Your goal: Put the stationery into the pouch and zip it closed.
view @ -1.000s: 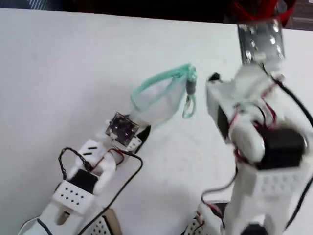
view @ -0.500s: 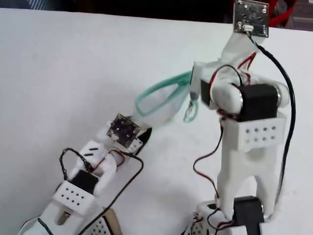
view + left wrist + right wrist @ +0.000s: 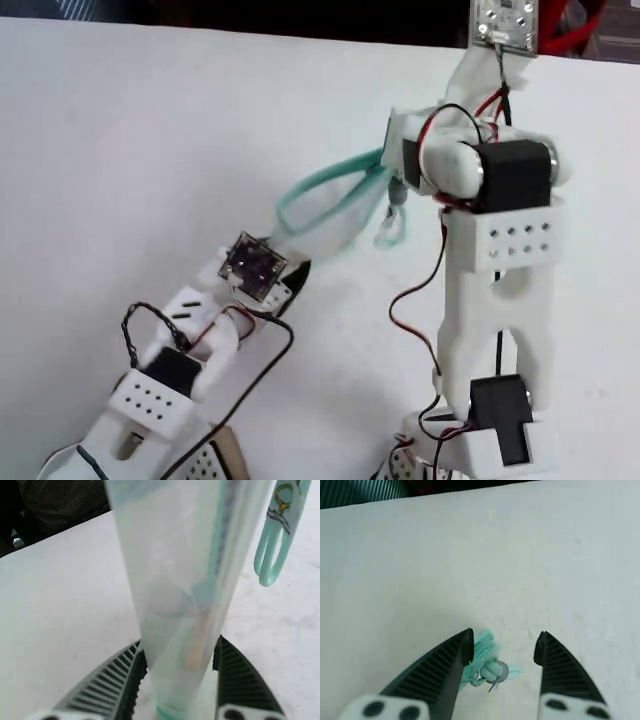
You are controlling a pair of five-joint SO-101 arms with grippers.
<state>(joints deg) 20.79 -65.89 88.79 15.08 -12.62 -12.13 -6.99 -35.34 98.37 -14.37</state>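
One clear pouch (image 3: 325, 205), white tabletop (image 3: 130, 150) beneath: your left hand (image 3: 180, 655) pinches its near end, and your right hand (image 3: 502, 645) is spread astride the zipper pull (image 3: 492, 671).

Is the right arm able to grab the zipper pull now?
Probably yes. The right gripper is open, with the zipper pull between its jaws and nothing in the way. The left gripper is shut on the pouch, which should help.

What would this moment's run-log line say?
left gripper: shut on pouch end | right gripper: open around zipper pull | pouch: items visible inside
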